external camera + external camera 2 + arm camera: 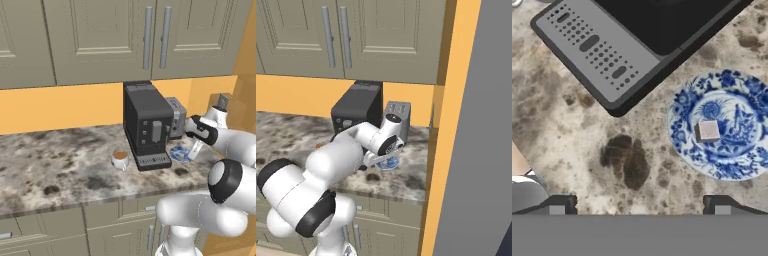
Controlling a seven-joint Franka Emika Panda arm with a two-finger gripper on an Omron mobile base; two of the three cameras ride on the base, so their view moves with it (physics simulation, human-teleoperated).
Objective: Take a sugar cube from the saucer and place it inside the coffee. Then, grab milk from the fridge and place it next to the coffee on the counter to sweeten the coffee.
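Gripper (639, 205) wide open, hovering over counter (60, 165).
You've got the sugar cube (708, 130) on the saucer (684, 135), right of the coffee machine (146, 125); coffee (120, 159) sits left of it.

one saucer (724, 125), one sugar cube (708, 130), one coffee (120, 159), one coffee machine (146, 123), one toaster (176, 116)

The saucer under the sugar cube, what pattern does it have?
The saucer has a blue-and-white floral pattern, clearest in the hand view.
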